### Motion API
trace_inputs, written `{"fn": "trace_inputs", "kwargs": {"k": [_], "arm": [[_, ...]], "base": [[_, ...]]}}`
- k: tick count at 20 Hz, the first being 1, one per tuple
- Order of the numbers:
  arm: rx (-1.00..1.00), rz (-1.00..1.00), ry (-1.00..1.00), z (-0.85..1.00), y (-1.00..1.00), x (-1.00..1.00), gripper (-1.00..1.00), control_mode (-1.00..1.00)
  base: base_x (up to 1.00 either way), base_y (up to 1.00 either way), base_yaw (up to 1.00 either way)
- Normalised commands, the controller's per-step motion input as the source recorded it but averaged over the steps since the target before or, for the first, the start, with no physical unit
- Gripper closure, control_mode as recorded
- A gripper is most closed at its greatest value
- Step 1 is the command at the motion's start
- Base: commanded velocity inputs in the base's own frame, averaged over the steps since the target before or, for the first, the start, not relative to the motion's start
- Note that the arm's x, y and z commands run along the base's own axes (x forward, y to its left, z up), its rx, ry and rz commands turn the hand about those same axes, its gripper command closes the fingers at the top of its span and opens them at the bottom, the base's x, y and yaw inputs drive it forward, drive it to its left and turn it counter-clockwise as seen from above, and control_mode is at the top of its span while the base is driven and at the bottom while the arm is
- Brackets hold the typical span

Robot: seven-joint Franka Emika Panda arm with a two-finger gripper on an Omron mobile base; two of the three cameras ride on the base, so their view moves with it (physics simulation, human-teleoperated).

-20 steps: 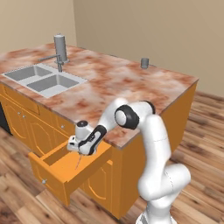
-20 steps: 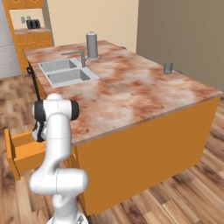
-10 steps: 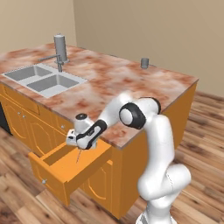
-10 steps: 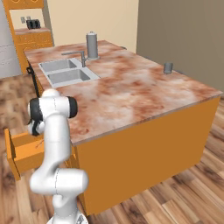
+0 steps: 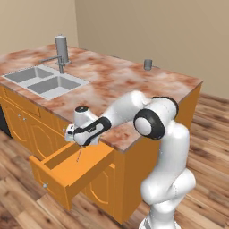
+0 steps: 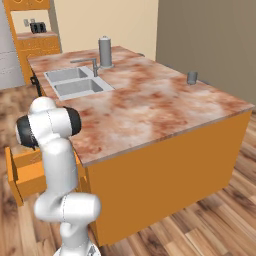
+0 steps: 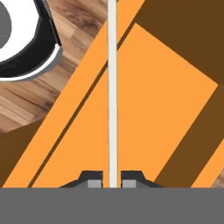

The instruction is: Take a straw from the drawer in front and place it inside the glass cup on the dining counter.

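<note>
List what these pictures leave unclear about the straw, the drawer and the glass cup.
- Straw: in the hand view its far end is cut off by the top edge; in the left base view it is only a faint thin line below the hand.
- Drawer: in the right base view the arm covers most of it.
- Glass cup: too small and far in both base views to tell what is inside.

Lighting: I read it as even, soft and bright, no glare. Shadows: dark brown bands inside the drawer (image 7: 144, 109) beyond the gripper (image 7: 113, 179); a faint shade under the counter (image 5: 134, 94) edge beside the hand. Sharpness: the hand view looks soft and blocky, the straw (image 7: 112, 87) edges slightly blurred. No edge distortion.
</note>
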Motion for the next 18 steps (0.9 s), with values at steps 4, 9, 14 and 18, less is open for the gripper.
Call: {"fn": "trace_inputs", "kwargs": {"k": [4,9,14,18], "arm": [[0.0,0.0,0.01,0.79,0.0,-0.66,1.0,-1.0],[0.0,0.0,0.0,0.47,-0.25,-0.48,1.0,-1.0],[-0.05,0.0,0.0,0.68,0.0,-0.4,1.0,-1.0],[-0.02,0.0,0.0,0.71,-0.17,-0.33,1.0,-1.0]], "base": [[0.0,0.0,0.0],[0.0,0.0,0.0],[0.0,0.0,0.0],[0.0,0.0,0.0]]}}
